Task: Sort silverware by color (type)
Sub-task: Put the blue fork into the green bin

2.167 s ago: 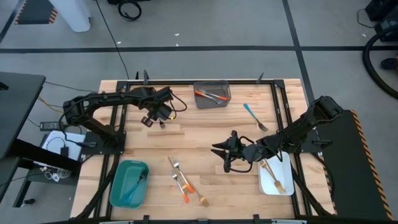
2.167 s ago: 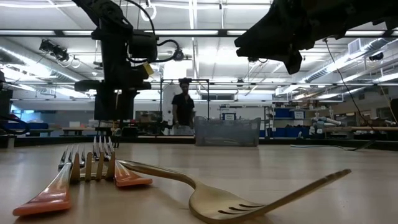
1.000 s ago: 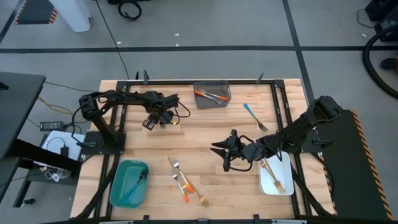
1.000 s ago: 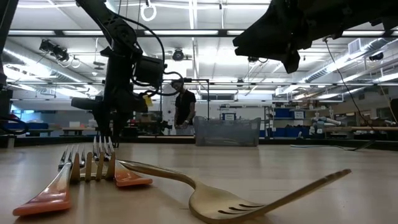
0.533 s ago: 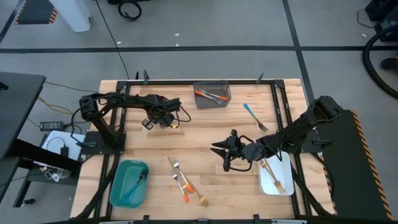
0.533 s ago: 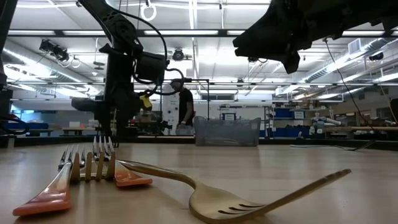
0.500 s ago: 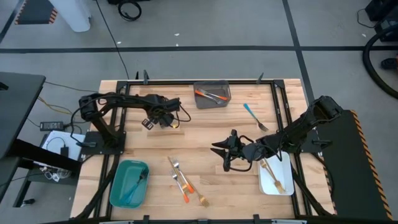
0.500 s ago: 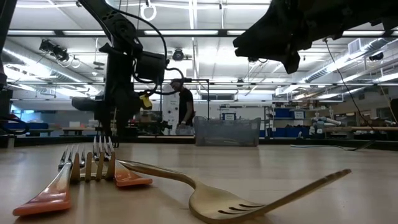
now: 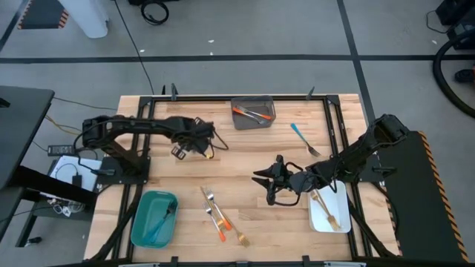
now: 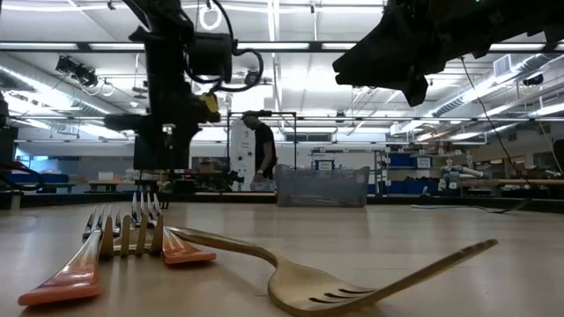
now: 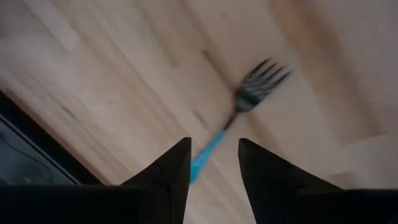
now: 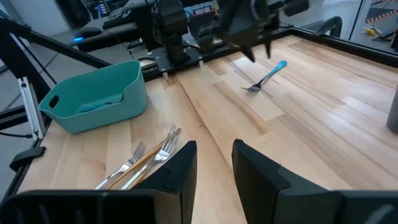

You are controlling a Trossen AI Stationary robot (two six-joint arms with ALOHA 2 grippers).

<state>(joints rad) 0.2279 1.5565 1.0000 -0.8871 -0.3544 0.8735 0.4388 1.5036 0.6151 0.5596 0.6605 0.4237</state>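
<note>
Pale wooden tabletop, open workshop behind. Hovering well away from the teal bin point(image 9: 154, 217) with the left tool point(image 11: 212, 144), fingers partly open and empty, straddling a blue fork point(image 11: 239, 109) lying flat below. Waiting farther from that bin with the right tool point(image 12: 213, 144), fingers partly apart, holding nothing, just short of the orange and gold forks point(image 12: 149, 155). Looks like a move off from the blue fork towards the orange and gold ones. Next: carry on over to those clustered forks.

Forks point(image 9: 220, 219) are clustered at the desk's point(image 9: 245, 159) near edge, between a bin point(image 9: 154, 218) at left and a tray point(image 9: 326, 210) at right; another bin point(image 9: 253, 113) is placed at the far edge.
</note>
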